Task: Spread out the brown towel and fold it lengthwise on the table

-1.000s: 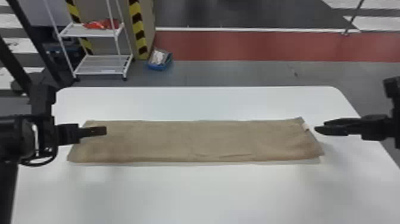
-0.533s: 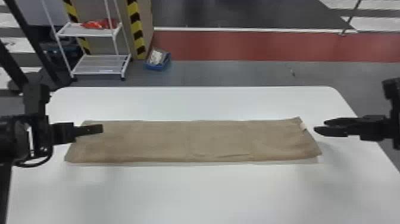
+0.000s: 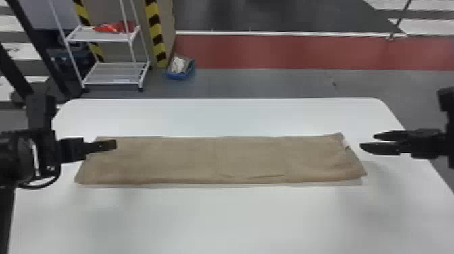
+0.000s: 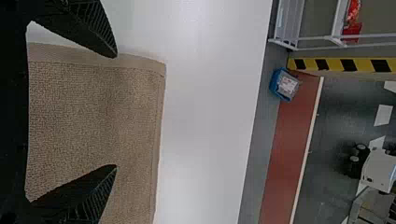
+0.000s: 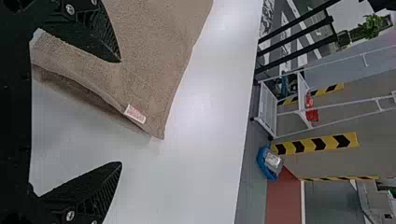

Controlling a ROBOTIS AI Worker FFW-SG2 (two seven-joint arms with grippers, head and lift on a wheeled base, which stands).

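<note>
The brown towel lies on the white table as a long folded strip running left to right, its near edge showing a thin paler layer beneath. My left gripper is over the towel's left end. In the left wrist view that gripper stands open, its fingers apart above the towel. My right gripper is just off the towel's right end, fingers parted. In the right wrist view the gripper is open with nothing held, near the towel corner that bears a small white tag.
The white table extends around the towel on all sides. Beyond its far edge, on the floor, are a white wire shelf at the left and a blue bin. A striped yellow-and-black post stands between them.
My left gripper has shifted slightly left over the towel's left end. The right gripper has opened wider, and the towel looks much the same.
</note>
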